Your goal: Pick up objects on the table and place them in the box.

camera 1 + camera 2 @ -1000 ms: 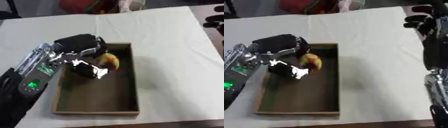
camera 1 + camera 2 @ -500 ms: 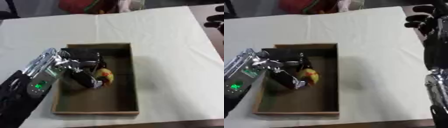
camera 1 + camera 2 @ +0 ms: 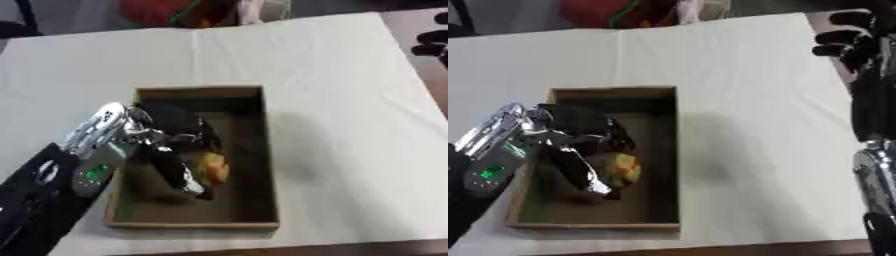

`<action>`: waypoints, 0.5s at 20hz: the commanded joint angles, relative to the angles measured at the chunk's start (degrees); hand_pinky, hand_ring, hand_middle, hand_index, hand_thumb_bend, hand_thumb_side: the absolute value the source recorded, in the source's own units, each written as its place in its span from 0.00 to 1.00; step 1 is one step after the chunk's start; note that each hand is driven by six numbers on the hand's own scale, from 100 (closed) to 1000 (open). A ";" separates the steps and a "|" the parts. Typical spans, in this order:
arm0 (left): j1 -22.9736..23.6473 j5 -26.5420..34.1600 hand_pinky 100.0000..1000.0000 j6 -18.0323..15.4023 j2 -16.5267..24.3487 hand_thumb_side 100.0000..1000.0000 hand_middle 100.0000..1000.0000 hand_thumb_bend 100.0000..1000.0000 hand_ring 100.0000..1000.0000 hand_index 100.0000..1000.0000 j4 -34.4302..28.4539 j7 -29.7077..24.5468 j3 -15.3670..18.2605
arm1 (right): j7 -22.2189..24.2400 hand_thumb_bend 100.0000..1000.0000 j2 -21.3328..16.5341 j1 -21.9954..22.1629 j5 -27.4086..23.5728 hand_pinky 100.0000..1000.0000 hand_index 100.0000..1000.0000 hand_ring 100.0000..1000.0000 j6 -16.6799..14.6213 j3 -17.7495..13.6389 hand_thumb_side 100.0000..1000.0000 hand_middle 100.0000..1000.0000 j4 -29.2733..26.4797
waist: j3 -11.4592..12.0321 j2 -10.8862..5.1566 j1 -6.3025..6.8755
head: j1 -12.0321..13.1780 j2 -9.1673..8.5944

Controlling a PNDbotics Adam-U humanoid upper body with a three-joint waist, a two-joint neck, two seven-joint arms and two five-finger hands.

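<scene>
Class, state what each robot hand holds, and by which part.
Left hand curls over a yellow-red object inside the box; where it grips cannot be told. Right hand holds nothing.

Both eyes sit in the robot's head and look steeply down on the white-covered table (image 3: pixel 332 100), near enough that it fills almost each picture. They share the wooden box (image 3: pixel 267 150) and the left hand (image 3: pixel 179 150) inside it. The right eye view sits slightly to the right, so the right hand (image 3: pixel 855 42) shows more fully at its upper right edge.
</scene>
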 commanded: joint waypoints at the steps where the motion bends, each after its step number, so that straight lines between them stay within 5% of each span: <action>1: -1.27 -2.72 0.52 -1.09 0.18 0.76 0.77 0.66 0.77 0.94 -2.75 -0.33 1.92 | -0.14 0.00 -0.74 -0.49 0.05 0.59 0.87 0.60 0.14 -0.39 0.82 0.64 -1.14 | 0.04 -1.27 -0.24 | 0.11 0.38; 8: -1.45 -2.76 0.53 -0.08 -0.27 0.80 0.77 0.63 0.78 0.92 -7.77 0.73 5.14 | -0.31 0.00 -0.77 -0.45 0.00 0.59 0.87 0.61 -0.04 -0.53 0.82 0.64 -1.14 | 0.25 -1.47 -0.35 | -0.06 0.19; 10: -1.66 -1.90 0.50 1.51 -0.64 0.87 0.70 0.44 0.74 0.85 -12.23 4.11 7.96 | -0.46 0.00 -0.78 -0.44 -0.01 0.59 0.87 0.61 -0.14 -0.66 0.82 0.64 -1.14 | 0.43 -1.55 -0.42 | -0.27 0.18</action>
